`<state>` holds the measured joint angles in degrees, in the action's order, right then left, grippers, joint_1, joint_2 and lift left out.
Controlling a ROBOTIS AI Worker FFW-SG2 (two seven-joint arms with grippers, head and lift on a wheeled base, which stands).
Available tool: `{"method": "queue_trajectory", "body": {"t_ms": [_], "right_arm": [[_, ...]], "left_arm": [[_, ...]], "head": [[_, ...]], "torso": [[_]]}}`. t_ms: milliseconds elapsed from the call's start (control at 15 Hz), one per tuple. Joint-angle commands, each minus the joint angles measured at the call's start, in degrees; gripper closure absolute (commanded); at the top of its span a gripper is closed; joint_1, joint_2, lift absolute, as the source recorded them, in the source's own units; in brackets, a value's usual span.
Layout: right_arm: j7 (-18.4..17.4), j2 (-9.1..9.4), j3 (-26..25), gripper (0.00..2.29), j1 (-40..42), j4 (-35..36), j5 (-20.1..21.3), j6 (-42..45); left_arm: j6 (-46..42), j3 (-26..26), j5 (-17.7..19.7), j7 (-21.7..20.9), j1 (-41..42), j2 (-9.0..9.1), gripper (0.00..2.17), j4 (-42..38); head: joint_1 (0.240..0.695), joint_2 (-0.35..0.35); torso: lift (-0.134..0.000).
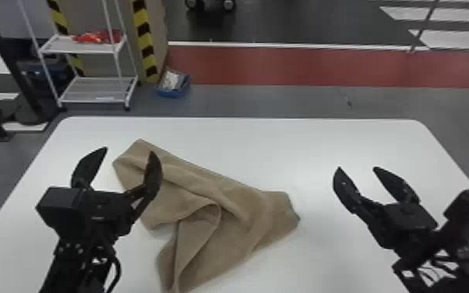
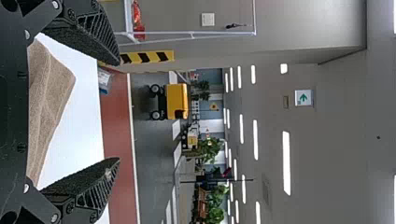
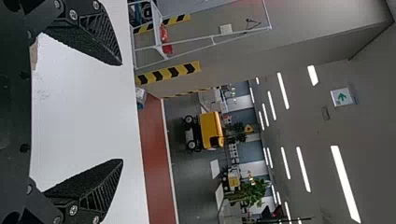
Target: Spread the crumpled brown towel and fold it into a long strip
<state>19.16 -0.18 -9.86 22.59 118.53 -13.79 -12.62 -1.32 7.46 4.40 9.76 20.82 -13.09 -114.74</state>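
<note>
Brown cloth, the towel (image 1: 237,222), lies crumpled on the white table (image 1: 323,140), running from left of centre in the head view down to the bottom edge. Its upper left end is a blunt corner, its right end narrows to a point with a small dark edge, and a loose fold curls over in the middle, with creases running slantwise towards the right end.

The left gripper (image 1: 129,150), in the left part of the frame, has its fingers wide apart with nothing between the tips. Its right-hand finger overlaps the towel's upper left portion in the head view; the left wrist view shows the cloth beyond the base of the fingers. The right gripper (image 1: 357,168), at the right of the frame, is also spread wide and holds nothing. It is well apart from the towel's right end, with white tabletop between them.

Near the upper left of the frame, a white rack (image 1: 97,89) stands on the floor beyond the table, with red and orange items (image 1: 97,37) on its higher shelf. Just beside it sits a blue bin (image 1: 174,94) with something whitish (image 1: 170,80) inside, too blurred to name.
</note>
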Motion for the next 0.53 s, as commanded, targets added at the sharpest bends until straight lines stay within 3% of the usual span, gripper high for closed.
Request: {"method": "queue_trajectory", "body": {"t_ms": [0, 467], "right_arm": [[0.0, 0.23, 0.0, 0.16, 0.0, 0.0, -0.2, 0.0], [0.0, 0.23, -0.3, 0.16, 0.3, 0.2, -0.7, 0.5]], "left_arm": [[0.8, -0.1, 0.0, -0.1, -0.1, 0.0, 0.17, -0.1], [1.5, 0.1, -0.2, -0.1, -0.1, 0.09, 0.18, -1.1]], "head": [[0.695, -0.029], [0.695, -0.034]], "torso": [[-0.123], [-0.123]]}}
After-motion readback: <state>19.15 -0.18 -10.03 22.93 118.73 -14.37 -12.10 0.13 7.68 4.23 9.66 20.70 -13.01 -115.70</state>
